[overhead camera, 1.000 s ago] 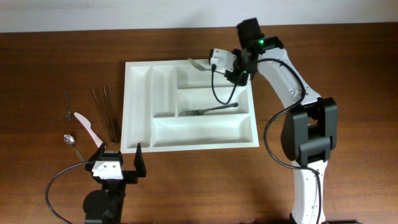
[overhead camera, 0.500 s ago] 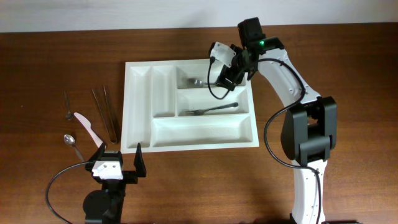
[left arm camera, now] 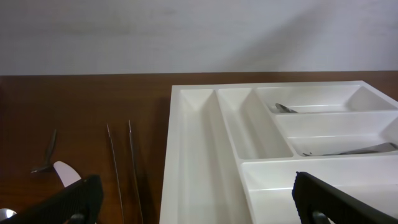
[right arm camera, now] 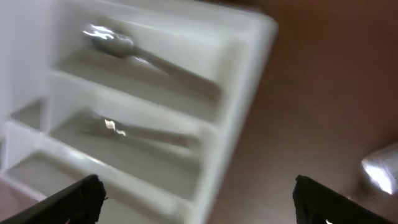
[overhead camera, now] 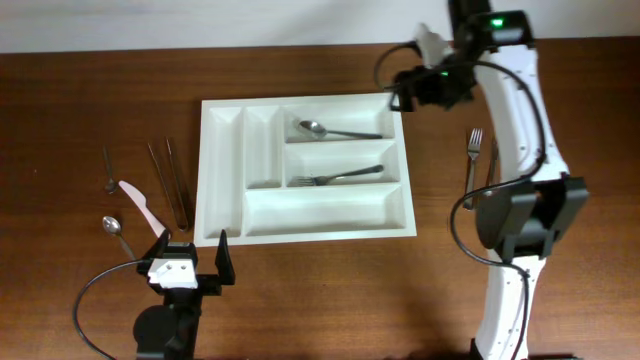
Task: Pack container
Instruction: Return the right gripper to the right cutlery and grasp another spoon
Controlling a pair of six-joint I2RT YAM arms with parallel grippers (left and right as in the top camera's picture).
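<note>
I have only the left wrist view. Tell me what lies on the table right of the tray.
Observer: A fork lies there on the bare wood, tines toward the far edge, apart from the container.
Operator: Report the right tool.
Observer: The right tool hovers open and empty near the container's far right corner.
Operator: Give me the whole top long compartment.
Observer: One spoon lies in it, bowl toward the narrow compartments, handle running to the right.
</note>
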